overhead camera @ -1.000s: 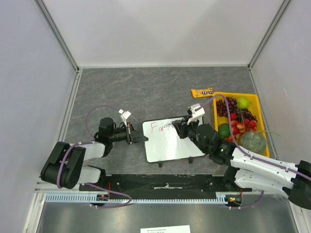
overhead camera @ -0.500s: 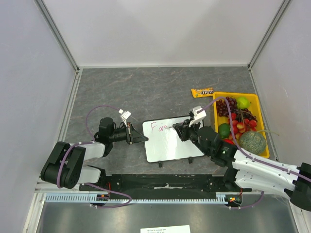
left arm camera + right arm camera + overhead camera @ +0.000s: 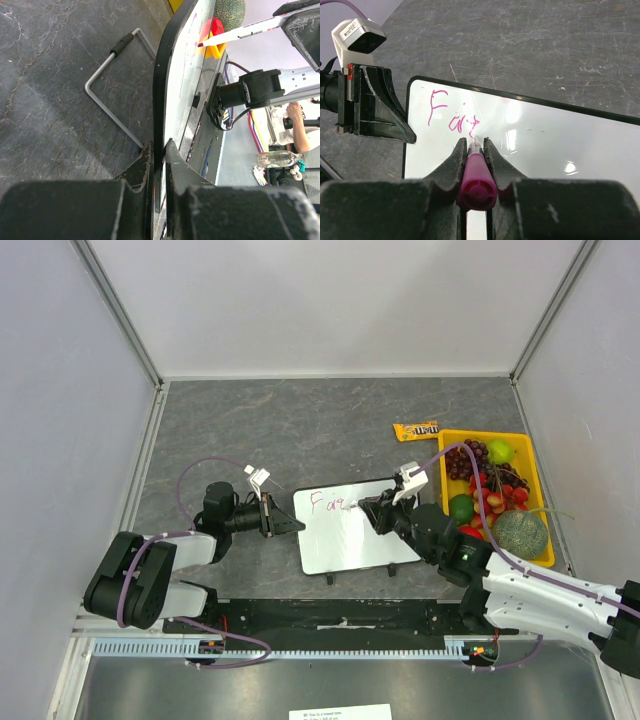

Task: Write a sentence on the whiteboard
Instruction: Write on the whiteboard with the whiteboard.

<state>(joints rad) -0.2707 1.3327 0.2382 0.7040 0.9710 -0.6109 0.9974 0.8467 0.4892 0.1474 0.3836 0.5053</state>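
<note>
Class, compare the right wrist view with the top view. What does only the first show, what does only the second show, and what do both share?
Only the right wrist view shows the pink back end of the marker, clamped in the right gripper and pointing at the writing. Only the top view shows the yellow fruit tray and the candy packet. Both show the whiteboard, the pink "Fai" on it, and the left gripper clamping the board's left edge.
</note>
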